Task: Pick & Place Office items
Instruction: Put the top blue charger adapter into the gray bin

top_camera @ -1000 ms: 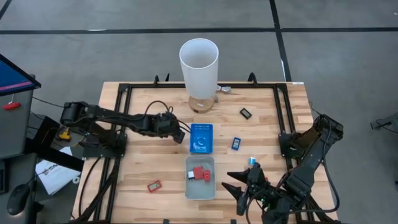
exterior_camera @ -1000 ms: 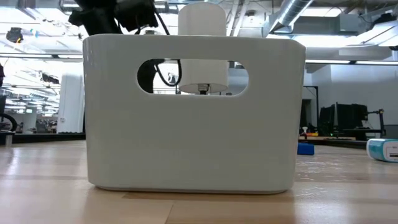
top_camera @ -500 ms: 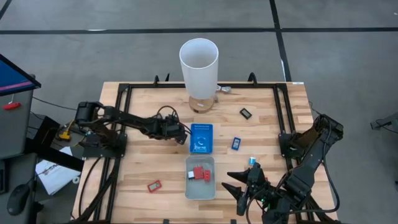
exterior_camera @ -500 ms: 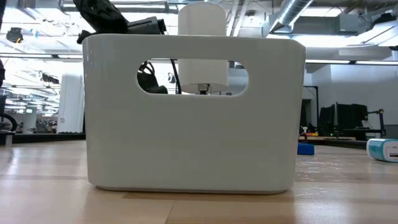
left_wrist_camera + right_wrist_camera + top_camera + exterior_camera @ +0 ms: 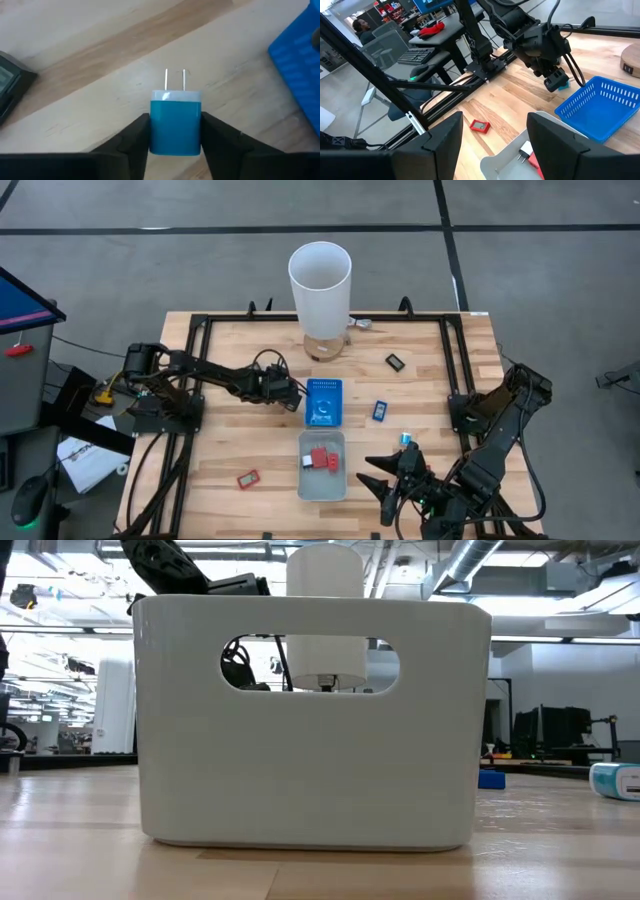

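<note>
3 pieces at least are in the grey tray (image 5: pixel 322 485): 2 red pieces (image 5: pixel 321 458) and 1 white piece (image 5: pixel 305 463). Can't tell if the blue tray (image 5: pixel 323 392) holds anything; its floor shows a pale mark, nothing clear.

Item in hand: left hand (image 5: pixel 291 396) is closed on a blue charger (image 5: pixel 175 125), fingers (image 5: pixel 134 137) pressed to both its sides, prongs pointing away from the wrist. It sits just beside the blue tray's left edge. Can't tell if the charger is off the table (image 5: pixel 200 470) or resting on it. Looks like a grasp just made, so the next step is probably lift and drop in a tray.

Right hand (image 5: pixel 397 477) waits at the near table edge, right of the grey tray, fingers spread wide, holding nothing.

Loose on the table:
- 1 red block (image 5: pixel 248 478), left of the grey tray
- 1 black block (image 5: pixel 396 362), far right of the blue tray
- 1 blue block (image 5: pixel 380 411), right of the blue tray
- 1 blue-and-white piece (image 5: pixel 405 438), just beside the right hand
- 1 small piece (image 5: pixel 362 324) by the white cylinder (image 5: pixel 320 285), too small to identify

My read: under half done. 3 binned, 1 in grip, about 5 left to pick. Which tray takes which item isn't evident.
</note>
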`<action>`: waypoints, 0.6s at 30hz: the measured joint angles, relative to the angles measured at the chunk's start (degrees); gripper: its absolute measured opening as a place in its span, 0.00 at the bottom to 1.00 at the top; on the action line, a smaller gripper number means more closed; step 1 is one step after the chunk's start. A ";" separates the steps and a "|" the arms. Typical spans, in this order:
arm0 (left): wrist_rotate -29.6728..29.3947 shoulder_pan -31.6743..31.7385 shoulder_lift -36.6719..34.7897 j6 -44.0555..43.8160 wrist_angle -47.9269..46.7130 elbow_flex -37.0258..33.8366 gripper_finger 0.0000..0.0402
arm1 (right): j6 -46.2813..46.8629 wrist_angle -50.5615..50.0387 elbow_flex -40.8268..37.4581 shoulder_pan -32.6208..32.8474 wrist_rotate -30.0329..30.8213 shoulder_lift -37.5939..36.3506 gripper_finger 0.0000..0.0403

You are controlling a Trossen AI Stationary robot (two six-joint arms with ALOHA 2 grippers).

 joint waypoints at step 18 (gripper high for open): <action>10.84 -5.14 -16.51 10.17 -9.02 0.02 0.33 | -0.02 1.31 0.00 -0.02 -0.02 0.00 0.53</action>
